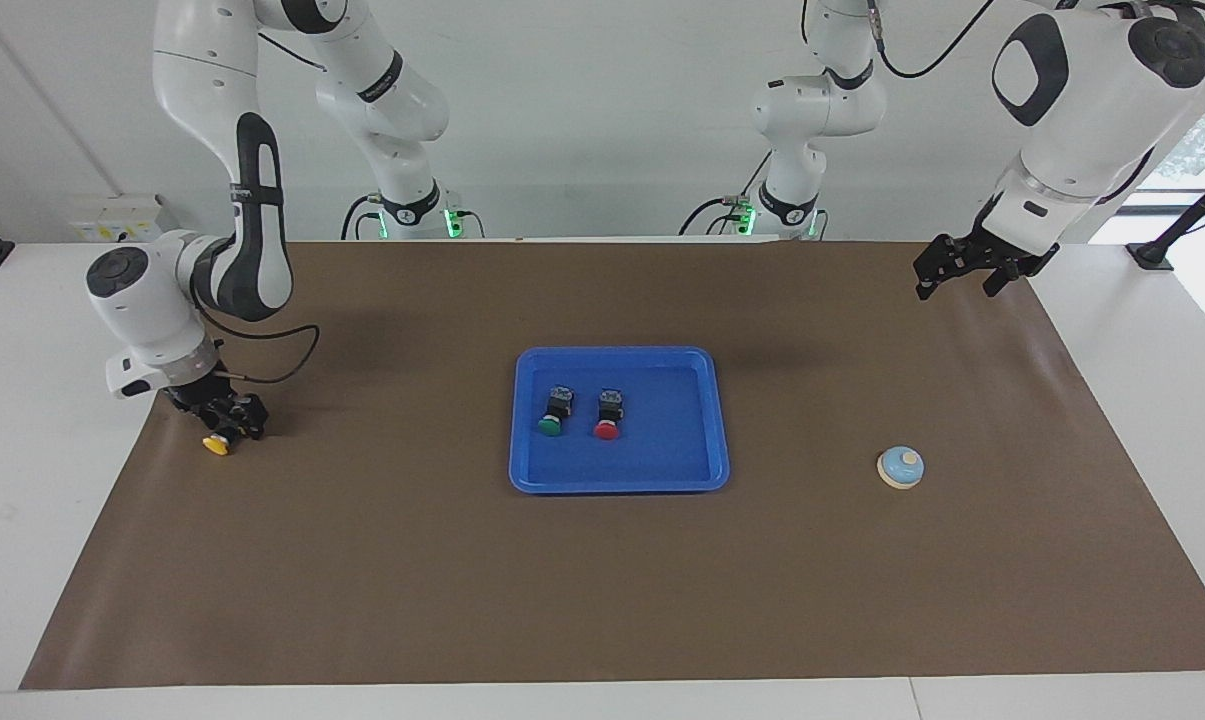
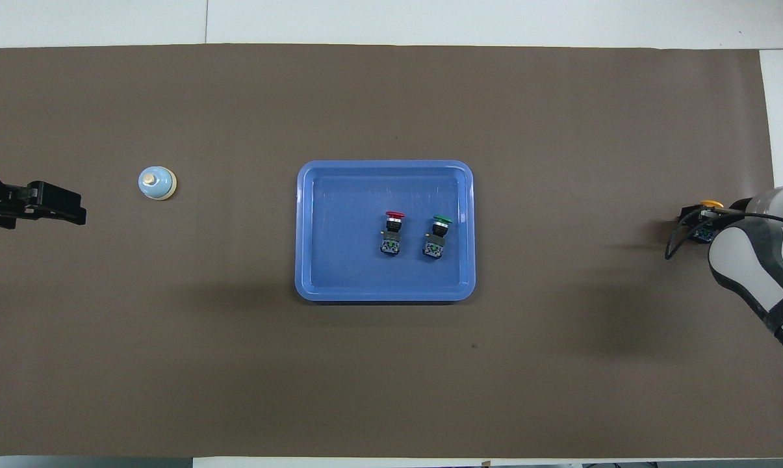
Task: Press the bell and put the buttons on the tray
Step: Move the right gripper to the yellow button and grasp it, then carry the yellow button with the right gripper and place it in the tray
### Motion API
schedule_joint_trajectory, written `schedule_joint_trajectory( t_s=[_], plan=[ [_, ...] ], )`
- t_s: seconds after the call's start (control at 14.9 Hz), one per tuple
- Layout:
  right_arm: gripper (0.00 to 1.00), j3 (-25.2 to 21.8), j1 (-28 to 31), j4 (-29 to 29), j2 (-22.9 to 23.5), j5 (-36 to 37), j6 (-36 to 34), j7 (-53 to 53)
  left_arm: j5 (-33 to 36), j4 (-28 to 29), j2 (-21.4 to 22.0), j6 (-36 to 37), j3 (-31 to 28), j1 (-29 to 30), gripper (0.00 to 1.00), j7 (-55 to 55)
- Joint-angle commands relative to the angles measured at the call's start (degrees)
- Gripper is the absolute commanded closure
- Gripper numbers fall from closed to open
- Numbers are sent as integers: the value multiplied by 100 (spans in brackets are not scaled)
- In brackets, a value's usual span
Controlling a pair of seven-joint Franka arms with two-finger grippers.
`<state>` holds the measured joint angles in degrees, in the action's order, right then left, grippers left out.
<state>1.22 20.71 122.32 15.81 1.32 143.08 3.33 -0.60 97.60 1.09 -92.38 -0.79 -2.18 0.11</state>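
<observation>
The blue tray (image 1: 619, 352) (image 2: 385, 164) sits mid-mat with the green button (image 1: 552, 412) (image 2: 437, 235) and the red button (image 1: 608, 414) (image 2: 392, 233) lying in it side by side. The yellow button (image 1: 216, 446) (image 2: 711, 204) lies on the mat at the right arm's end. My right gripper (image 1: 230, 425) (image 2: 700, 224) is down on it, fingers drawn in around its dark body. The bell (image 1: 900, 467) (image 2: 156, 182) stands on the mat toward the left arm's end. My left gripper (image 1: 957, 288) (image 2: 73, 207) hangs open in the air, apart from the bell.
A brown mat (image 1: 602, 600) covers the table, with white tabletop showing around its edges. The right arm's cable loops above the mat beside the yellow button.
</observation>
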Motion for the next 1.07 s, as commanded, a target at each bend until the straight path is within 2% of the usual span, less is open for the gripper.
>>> schedule_joint_trajectory(
  t_s=[0.0,0.27,0.47,0.74,1.0],
  plan=[
    [100,98,73,64,-34,-26,-60,79,68,5,58,10,0,7,0,7],
    [100,150,-5,-7,-60,-44,-244,45,68,5,58,10,0,7,0,7],
    [100,159,-488,-356,-148,-61,-734,-393,68,5,58,10,0,7,0,7],
    [100,159,-1611,-1332,-122,-79,-1948,-1789,68,5,58,10,0,7,0,7],
    [100,159,-2851,-1965,-131,-149,-2695,-3239,68,5,58,10,0,7,0,7]
  ],
)
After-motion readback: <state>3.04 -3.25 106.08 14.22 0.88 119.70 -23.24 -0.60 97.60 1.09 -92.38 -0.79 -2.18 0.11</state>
